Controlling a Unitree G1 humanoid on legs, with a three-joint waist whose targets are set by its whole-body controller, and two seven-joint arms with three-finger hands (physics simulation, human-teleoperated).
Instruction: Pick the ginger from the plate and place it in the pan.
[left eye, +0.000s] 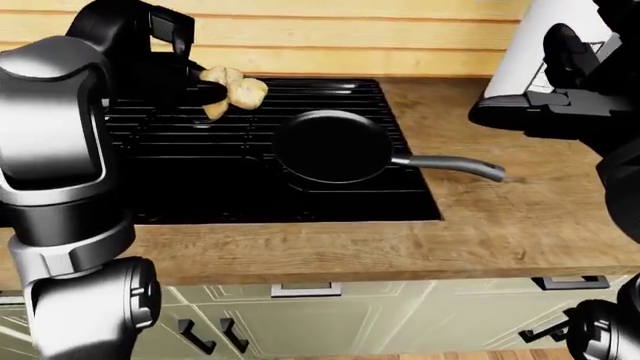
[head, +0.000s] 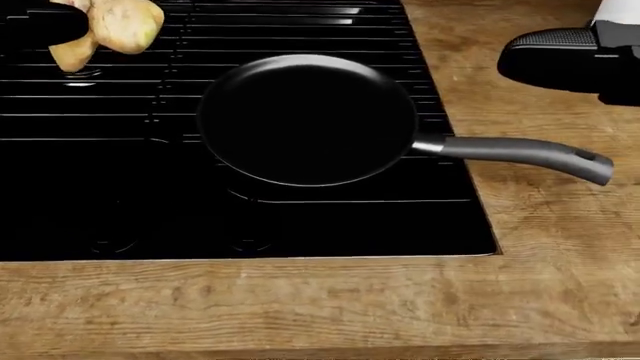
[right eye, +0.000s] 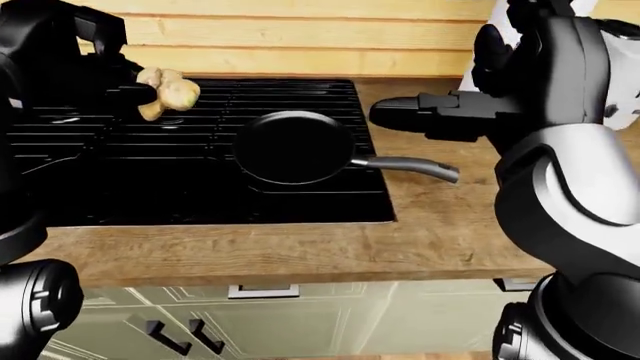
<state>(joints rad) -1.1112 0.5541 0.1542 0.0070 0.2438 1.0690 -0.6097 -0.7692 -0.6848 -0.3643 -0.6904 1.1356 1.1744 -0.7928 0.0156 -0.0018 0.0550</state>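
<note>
Ginger held over the stove, not yet in the pan.

Nearest, the wood-grain table (head: 300, 307) edge; beyond it the black ridged stove (left eye: 180, 180) with the round, matte, empty pan (head: 305, 120), its handle pointing right. Right of the pan, the right hand (right eye: 420, 116) hovers, holding nothing; open or closed, cannot tell. Left of and beyond the pan, the left hand (left eye: 190, 90) grips the ginger (left eye: 232, 91): knobby, tan, likely light, stiff and not slippery; best held across its thick lobe.

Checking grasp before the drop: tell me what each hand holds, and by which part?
The left hand holds the ginger by its left end, over the stove. The right hand holds nothing.
</note>
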